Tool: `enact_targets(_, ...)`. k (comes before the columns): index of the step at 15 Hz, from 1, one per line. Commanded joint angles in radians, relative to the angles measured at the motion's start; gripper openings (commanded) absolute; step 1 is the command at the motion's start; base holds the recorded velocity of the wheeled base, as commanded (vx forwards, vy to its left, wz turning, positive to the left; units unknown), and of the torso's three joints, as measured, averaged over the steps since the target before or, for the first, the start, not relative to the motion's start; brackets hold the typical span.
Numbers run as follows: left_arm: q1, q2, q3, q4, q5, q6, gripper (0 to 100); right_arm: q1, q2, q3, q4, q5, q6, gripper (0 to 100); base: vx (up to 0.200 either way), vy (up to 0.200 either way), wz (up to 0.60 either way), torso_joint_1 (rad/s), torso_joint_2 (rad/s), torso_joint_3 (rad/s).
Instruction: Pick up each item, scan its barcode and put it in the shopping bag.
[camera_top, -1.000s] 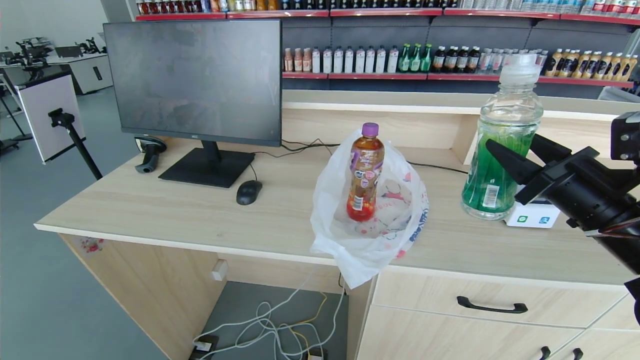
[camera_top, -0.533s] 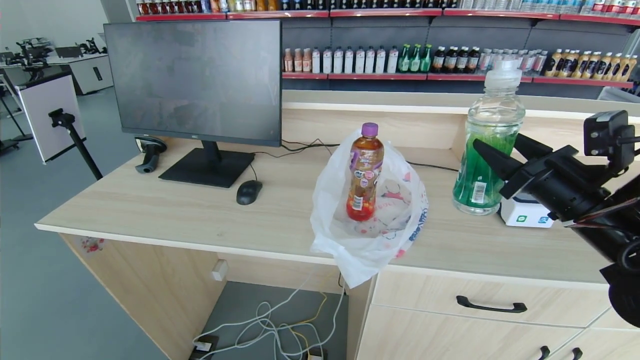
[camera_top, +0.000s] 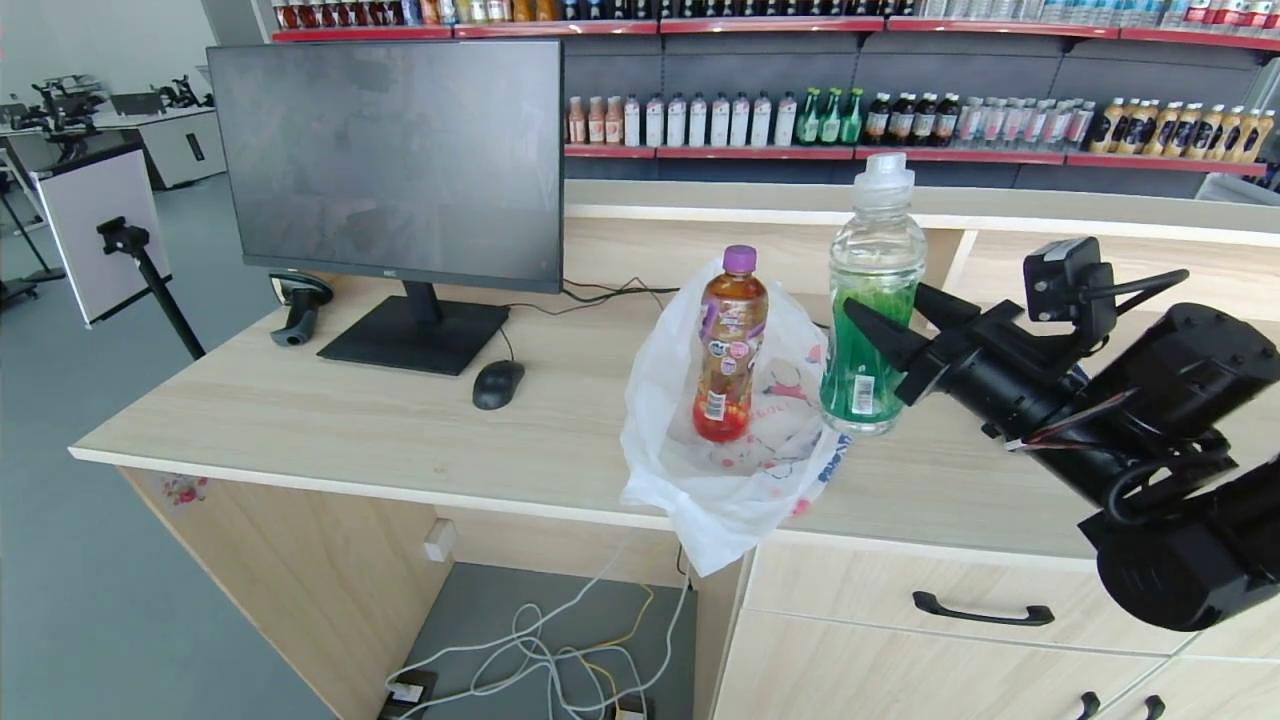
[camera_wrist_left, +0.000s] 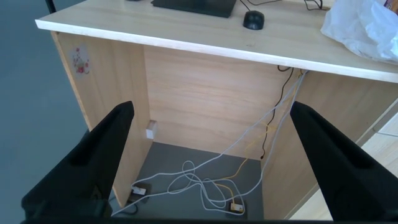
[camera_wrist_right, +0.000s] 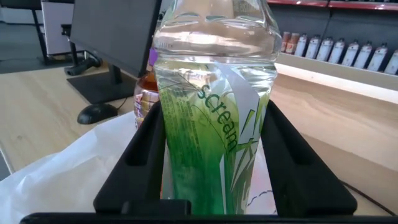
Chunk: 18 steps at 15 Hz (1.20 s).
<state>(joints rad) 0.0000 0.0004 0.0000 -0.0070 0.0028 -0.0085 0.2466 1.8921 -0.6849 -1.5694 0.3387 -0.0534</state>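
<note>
At 3 o'clock of the shopping bag (camera_top: 740, 480), just beside its rim, I have the right gripper (camera_top: 885, 308) clamped on the upright green bottle (camera_top: 872, 250); left gripper (camera_wrist_left: 211, 107) is held level with jaws apart in front of the counter (camera_top: 300, 420)

The right arm (camera_top: 1180, 400) is matte black, with a slim forearm that widens into fat, rounded joint housings at the near right. The right gripper (camera_top: 885, 300) has two long wedge fingers (camera_top: 878, 338) that taper to points from a blocky black base. A small boxy camera (camera_top: 1065, 272) sits on a thin black bracket above the wrist. Black cables (camera_top: 1125, 492) loop beside the joint, and thin red and white wires (camera_top: 1075, 416) run along the forearm. The left gripper (camera_wrist_left: 212, 109) has two broad, flat black fingers (camera_wrist_left: 106, 149).
</note>
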Motion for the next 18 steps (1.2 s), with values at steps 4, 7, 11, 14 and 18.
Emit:
enact_targets(4, 0.0, 0.0, 0.0, -0.001, 0.0, 0.001, 100, 0.005, 0.087, -0.064, -0.001, 0.0, 0.0, 0, 0.0, 0.0, 0.0, 0.0, 0.0, 0.0)
enact_targets(7, 0.0, 0.0, 0.0, -0.001, 0.0, 0.002, 100, 0.016, 0.122, -0.107, -0.001, 0.0, -0.002, 0, 0.0, 0.0, 0.0, 0.0, 0.0, 0.0)
enact_targets(11, 0.0, 0.0, 0.0, -0.001, 0.0, 0.002, 100, 0.019, 0.122, -0.133, -0.001, 0.0, -0.002, 0, 0.0, 0.0, 0.0, 0.0, 0.0, 0.0)
enact_targets(14, 0.0, 0.0, 0.0, -0.001, 0.0, 0.002, 100, 0.022, 0.147, -0.157, -0.001, 0.0, 0.0, 0, 0.0, 0.0, 0.0, 0.0, 0.0, 0.0)
enact_targets(18, 0.0, 0.0, 0.0, -0.001, 0.0, 0.001, 100, 0.02, 0.188, -0.209, -0.001, 0.0, 0.001, 0, 0.0, 0.0, 0.0, 0.0, 0.0, 0.0)
